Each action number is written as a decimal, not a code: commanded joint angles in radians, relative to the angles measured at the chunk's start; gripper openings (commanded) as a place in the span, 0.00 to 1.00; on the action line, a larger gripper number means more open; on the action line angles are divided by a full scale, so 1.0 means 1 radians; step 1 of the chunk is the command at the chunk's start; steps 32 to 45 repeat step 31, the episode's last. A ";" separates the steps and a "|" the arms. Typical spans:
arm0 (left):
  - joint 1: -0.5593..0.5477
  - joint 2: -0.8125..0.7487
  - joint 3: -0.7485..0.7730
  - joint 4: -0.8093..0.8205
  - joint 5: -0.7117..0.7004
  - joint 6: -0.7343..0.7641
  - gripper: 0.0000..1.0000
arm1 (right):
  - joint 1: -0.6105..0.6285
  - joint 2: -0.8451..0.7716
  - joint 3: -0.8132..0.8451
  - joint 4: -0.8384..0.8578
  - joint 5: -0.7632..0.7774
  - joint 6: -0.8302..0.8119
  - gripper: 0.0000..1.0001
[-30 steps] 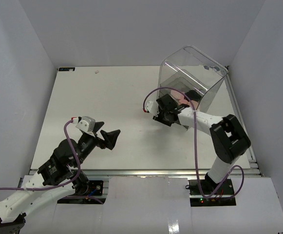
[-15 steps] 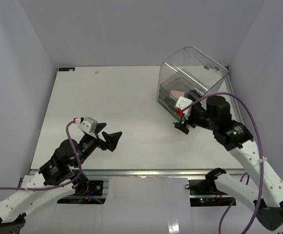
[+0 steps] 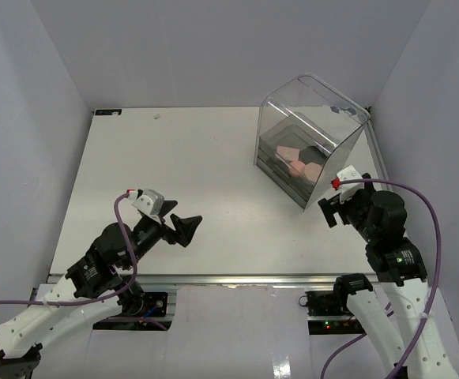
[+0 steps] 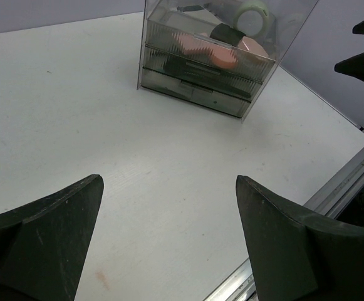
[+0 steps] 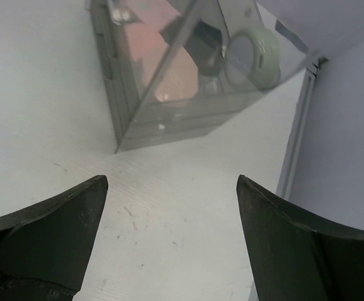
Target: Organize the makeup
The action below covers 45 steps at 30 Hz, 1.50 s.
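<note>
The makeup lies inside the clear plastic box (image 3: 312,134) at the back right: pink sponge blocks (image 3: 296,162) on top, with dark items beside them. In the left wrist view the box (image 4: 197,75) shows a pink sponge (image 4: 210,55) and a grey-green compact (image 4: 252,15) above its drawer. The right wrist view has the box (image 5: 163,119) close ahead, with the compact (image 5: 252,59) behind its wall. My right gripper (image 3: 329,212) hangs open and empty just to the right of the box. My left gripper (image 3: 180,221) is open and empty over the near-left table.
The white table (image 3: 197,158) is walled by grey panels on the left, back and right. A metal rail (image 3: 229,278) runs along its near edge. A small white speck (image 3: 157,116) lies near the back edge.
The right arm has drawn back from the front of the box up and to the right, and its jaws now stand wide. The left gripper has only shifted slightly.
</note>
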 commanded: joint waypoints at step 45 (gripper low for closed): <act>0.005 0.091 -0.008 -0.005 -0.089 0.003 0.98 | -0.064 -0.039 -0.298 0.429 0.536 0.133 0.90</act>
